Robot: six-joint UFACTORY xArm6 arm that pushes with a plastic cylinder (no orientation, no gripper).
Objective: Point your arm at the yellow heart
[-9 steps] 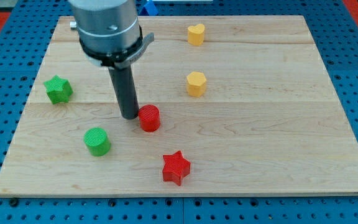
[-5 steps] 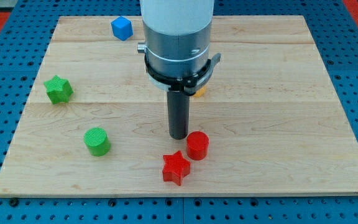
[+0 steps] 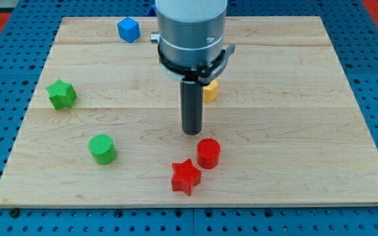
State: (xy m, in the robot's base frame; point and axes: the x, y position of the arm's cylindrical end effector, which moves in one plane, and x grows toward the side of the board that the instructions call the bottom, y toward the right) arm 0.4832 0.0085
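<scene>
The yellow heart is hidden behind my arm near the view's top. A yellow block (image 3: 210, 91), shape partly hidden, peeks out just right of the rod. My tip (image 3: 191, 132) rests on the board, a little above and left of the red cylinder (image 3: 209, 153), apart from it. The red star (image 3: 186, 176) lies below the tip.
A green star (image 3: 62, 94) sits at the view's left, a green cylinder (image 3: 102, 148) at lower left, and a blue cube (image 3: 128, 29) at the top left of the wooden board (image 3: 294, 131).
My tip swept right and down, pushing the red cylinder to beside the red star, then pulled back up a little, leaving the cylinder. The arm now hides the yellow heart.
</scene>
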